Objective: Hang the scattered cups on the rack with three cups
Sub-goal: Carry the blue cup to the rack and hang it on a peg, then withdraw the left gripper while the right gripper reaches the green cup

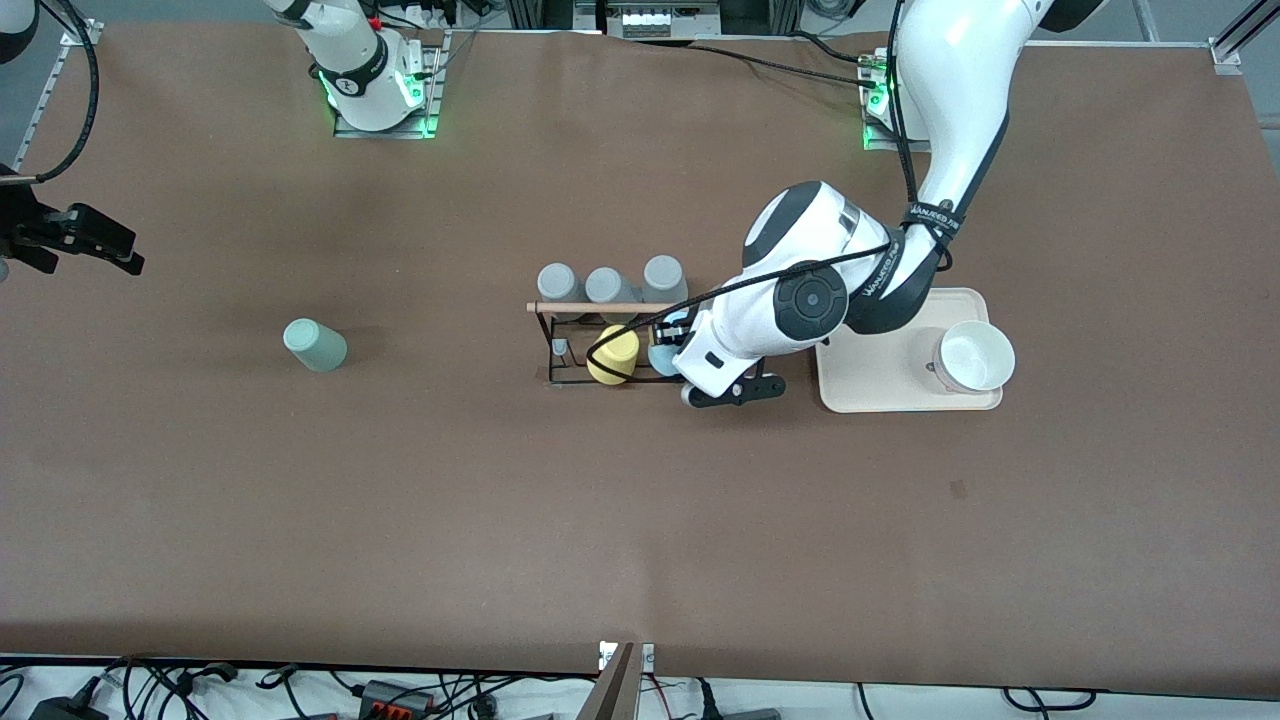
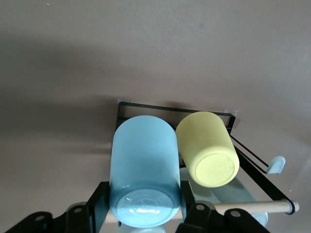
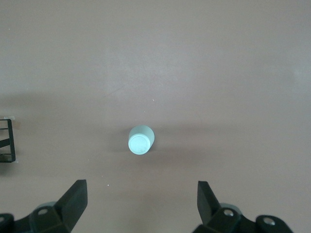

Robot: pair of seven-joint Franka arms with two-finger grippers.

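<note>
Under the left gripper [image 2: 143, 213] sits the rack [image 1: 600, 345], and that is where trouble could start: its fingers are clamped on the base end of the light blue cup [image 2: 143, 172], which is tipped over the black wire frame just beside the yellow cup [image 2: 208, 148] already resting there. If the blue cup is let go before a peg is properly inside it, I judge it could slide off the thin wires and roll away, or knock the yellow cup loose, since the two smooth, rounded walls nearly touch. The rack itself is light-looking wire with a pale wooden rod [image 1: 600, 307] across its top, so a sideways shove from the arm might drag it along the matte brown table [image 1: 640, 520]. Three grey cups [image 1: 610, 283] stand close to the rod, and could be bumped too. Well apart from that gripper, toward the right arm's end, the mint green cup [image 1: 314, 345] lies alone on the table; the right gripper [image 3: 142, 196] waits above it with its fingers spread wide and empty.
</note>
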